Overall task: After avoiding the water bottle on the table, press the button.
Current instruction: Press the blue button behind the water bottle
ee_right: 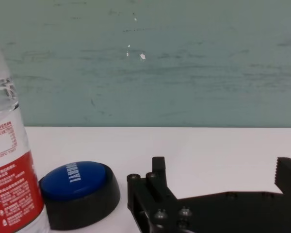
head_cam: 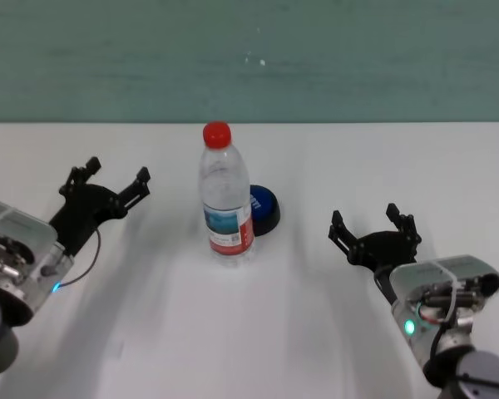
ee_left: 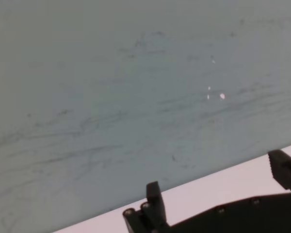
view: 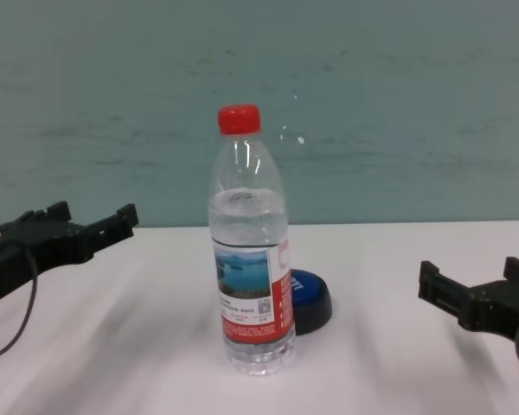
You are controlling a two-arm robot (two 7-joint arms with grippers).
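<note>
White table (head_cam: 316, 349), plain flat top, fills the lower part of head & chest views, w/ a teal wall (head_cam: 249, 58) behind its far edge.

Water bottle (head_cam: 226, 199) stands upright about mid-table: tall clear plastic, red screw cap, red-and-white label w/ a blue landscape pic, water level near the shoulder. It's the tallest thing on the table by far.

Left gripper (head_cam: 106, 184) sits on the robot's left side of the table, well apart from the bottle, black fingers spread w/ nothing between them. Its own wrist cam shows only two finger ends, table edge & wall.

Right gripper (head_cam: 374, 226) is on the robot's right, nearer the front edge than the bottle, also well apart from it; fingers spread wide, holding nothing. Neither gripper touches bottle or button.

Button (head_cam: 264, 209): low, round, blue domed top w/ white lettering, black base, much shorter than the bottle. Sits just behind the bottle & toward the robot's right, partly hidden by it in head & chest views; right wrist cam shows it just beside the bottle's base — can't tell if touching.
</note>
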